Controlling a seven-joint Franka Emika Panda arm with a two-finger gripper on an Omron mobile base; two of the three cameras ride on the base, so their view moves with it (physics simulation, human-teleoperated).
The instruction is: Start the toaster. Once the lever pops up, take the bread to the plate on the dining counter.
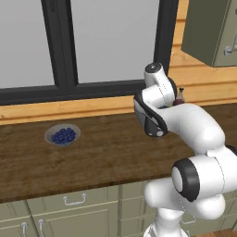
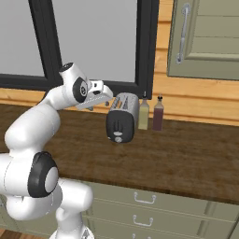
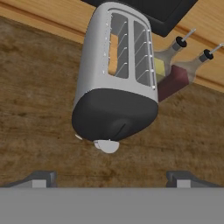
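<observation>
Dark grey and rounded at the front end, brushed silver on top: toaster (image 3: 114, 83) sits on the wooden counter (image 2: 186, 154) near the window (image 2: 93, 42), with two bottles, one yellow (image 2: 144, 114) and one dark red (image 2: 158, 115), just beside it on the far side. Tan bread (image 3: 113, 54) stands down in one of the two slots, well seated. Pale lever (image 3: 107, 145) sticks out low on the dark end face, facing the arm.

Gripper (image 3: 111, 179) hovers short of that end face, a little above the toaster's top in the right base view, jaws spread wide and holding nothing. Looks like the wait for the lever to pop up, with the press itself already done.

To do such a press well:
- Come down and forward so one fingertip sits squarely over the lever, not beside it.
- Could close the jaws first for a blunter, stiffer pusher; open is workable, but risks the lever slipping between the fingers.
- Push straight down along the slot in the end face, not inward, so as not to shove the light toaster back into the bottles.
- Back off clear of the top slots afterwards, leaving room for the bread to rise.

Plate and dining counter lie elsewhere. Grey bowl of berries (image 1: 63, 135) rests well to the left on the same counter, out of the way.
</observation>
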